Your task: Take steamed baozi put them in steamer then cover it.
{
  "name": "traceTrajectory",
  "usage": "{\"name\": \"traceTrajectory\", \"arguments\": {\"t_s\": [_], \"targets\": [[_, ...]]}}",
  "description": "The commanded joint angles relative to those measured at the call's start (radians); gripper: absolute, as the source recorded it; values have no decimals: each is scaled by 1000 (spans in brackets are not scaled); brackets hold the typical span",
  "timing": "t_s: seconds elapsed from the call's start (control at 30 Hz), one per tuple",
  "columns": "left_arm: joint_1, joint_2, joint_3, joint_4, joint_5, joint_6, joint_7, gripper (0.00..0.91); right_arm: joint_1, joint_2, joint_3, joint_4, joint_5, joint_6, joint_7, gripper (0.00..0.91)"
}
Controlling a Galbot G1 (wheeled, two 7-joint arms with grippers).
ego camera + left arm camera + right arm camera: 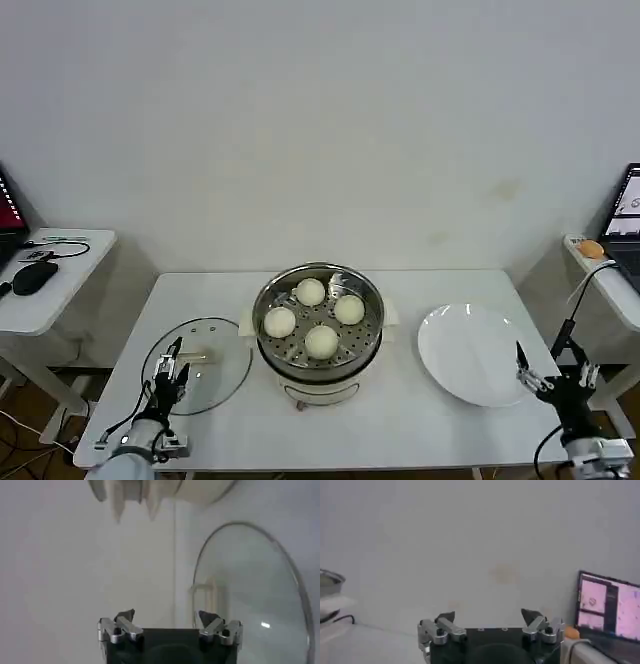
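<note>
The steamer [320,372], a shiny steel pot on a white base, stands mid-table with several pale round baozi [311,291] on its perforated tray. Its round glass lid [215,372] lies flat on the table to the left. In the left wrist view the lid [250,595] lies just ahead, and the steamer's base [160,490] shows beyond it. My left gripper [170,368] [167,617] hovers open and empty at the lid's near edge. My right gripper [530,372] [489,616] is open and empty beside the plate's right rim.
An empty white plate [475,352] sits right of the steamer. Side tables flank the work table: the left one [50,290] holds a mouse and cables, the right one a laptop [610,612]. A white wall stands behind.
</note>
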Motion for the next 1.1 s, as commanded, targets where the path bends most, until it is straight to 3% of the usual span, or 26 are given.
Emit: {"name": "traceTrajectory", "arguments": {"t_s": [0.03,0.6,0.63,0.67,0.7,1.1], "targets": [[-108,1,21,108,54,0,1,907,-44,50,27,15,-31,17,-7,907],[-218,-38,53,232,51,11,-43,907,-52,57,31,-16,-61,40,-18,907],[-221,-41,52,237,51,10,-43,776,-52,58,30,-16,-63,42,-18,907],[-221,-41,53,241,49,10,-45,202,-52,58,30,-16,-64,42,-19,907],[-221,-42,54,243,48,9,-47,0,-51,58,30,-16,-63,42,-19,907],[-205,-51,54,238,51,-3,-59,0,-40,57,31,-28,-58,45,-12,907]]}}
